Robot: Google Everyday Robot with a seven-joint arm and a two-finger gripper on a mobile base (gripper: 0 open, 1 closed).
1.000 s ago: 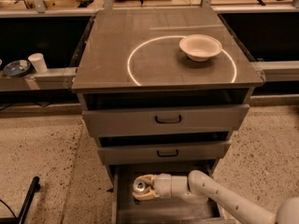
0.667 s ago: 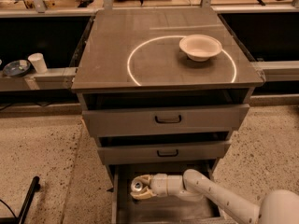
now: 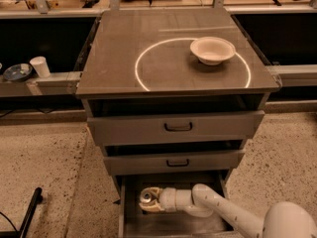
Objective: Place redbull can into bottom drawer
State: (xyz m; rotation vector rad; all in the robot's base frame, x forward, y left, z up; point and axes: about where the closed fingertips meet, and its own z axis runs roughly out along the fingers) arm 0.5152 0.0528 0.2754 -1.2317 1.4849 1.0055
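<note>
The redbull can (image 3: 146, 197), a slim silver cylinder with a shiny round top, stands upright inside the open bottom drawer (image 3: 130, 222), toward its back left. My gripper (image 3: 149, 200) reaches into the drawer from the lower right on a white arm, and its tan fingers (image 3: 153, 206) are opening around the can. The drawer's plain grey floor shows in front of the can.
A white bowl (image 3: 212, 50) sits on the cabinet top (image 3: 124, 68) inside a lit ring. Two upper drawers with black handles (image 3: 178, 127) are pulled out slightly. A white paper cup (image 3: 39, 66) and a dish (image 3: 17, 72) stand on a ledge at left. A black bar (image 3: 27, 211) lies on the floor.
The arm has shifted slightly leftward and deeper into the drawer; the can stays at about the same spot.
</note>
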